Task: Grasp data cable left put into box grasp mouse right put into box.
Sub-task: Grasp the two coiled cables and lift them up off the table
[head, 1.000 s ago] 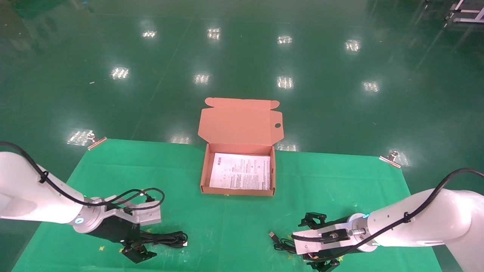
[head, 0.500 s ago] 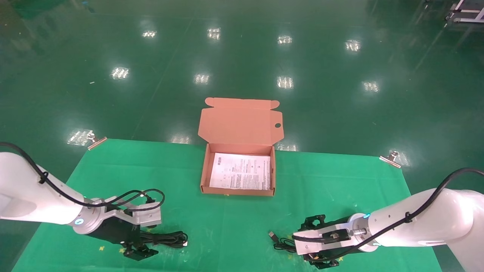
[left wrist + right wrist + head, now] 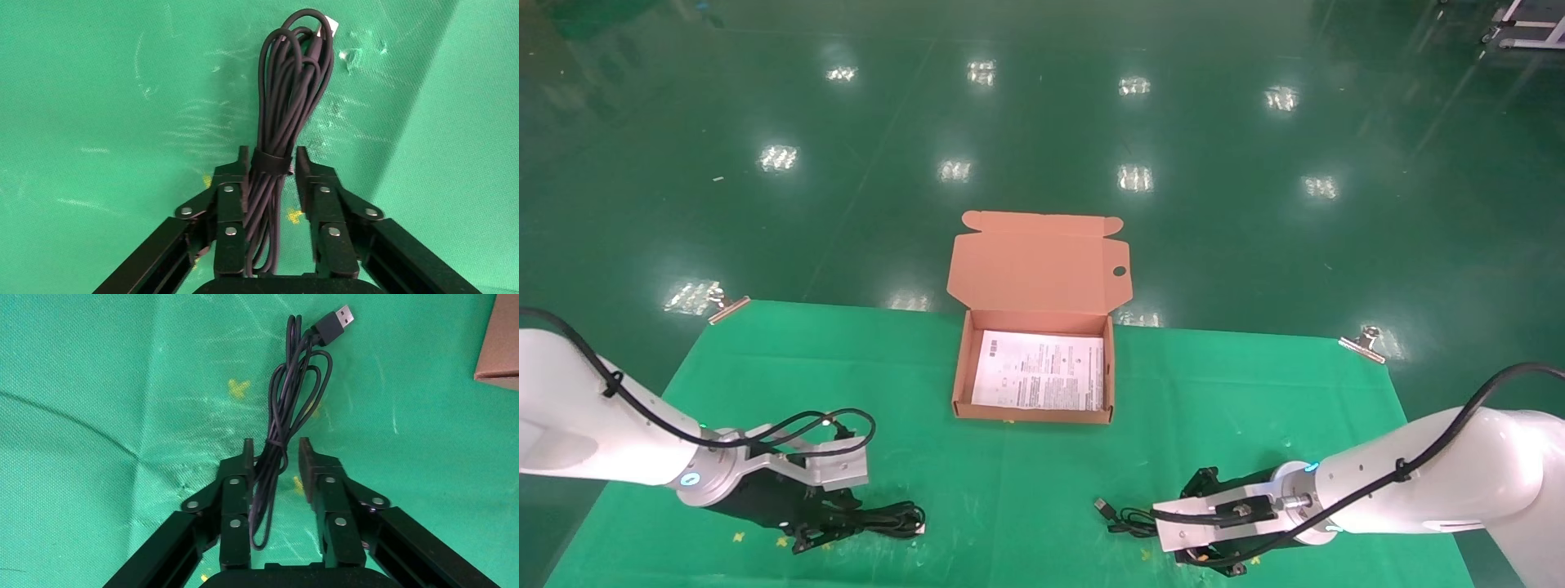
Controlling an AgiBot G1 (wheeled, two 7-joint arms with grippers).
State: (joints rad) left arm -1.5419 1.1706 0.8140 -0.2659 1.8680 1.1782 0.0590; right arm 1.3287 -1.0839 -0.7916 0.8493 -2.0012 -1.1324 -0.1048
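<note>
The data cable (image 3: pixel 887 517), a black strapped bundle, lies on the green cloth at the front left. My left gripper (image 3: pixel 823 532) straddles it at the strap. In the left wrist view the gripper (image 3: pixel 272 160) has narrowed around the bundle (image 3: pixel 294 79), one finger touching and a slim gap at the other. My right gripper (image 3: pixel 1201 524) is low at the front right over the mouse's thin cord (image 3: pixel 1128 520). In the right wrist view the gripper (image 3: pixel 275 454) is open with the cord (image 3: pixel 294 398) between its fingers. The mouse body is hidden. The box (image 3: pixel 1034 414) stands open at the centre.
The box holds a white printed sheet (image 3: pixel 1039 371), and its lid stands up at the back. The cord's USB plug (image 3: pixel 335 320) points toward the box corner (image 3: pixel 499 343). Metal clips (image 3: pixel 727 309) (image 3: pixel 1363 343) hold the cloth at the far corners.
Both grippers have stayed low over the cloth and their jaws have narrowed, the left around the cable bundle, the right around the mouse cord.
</note>
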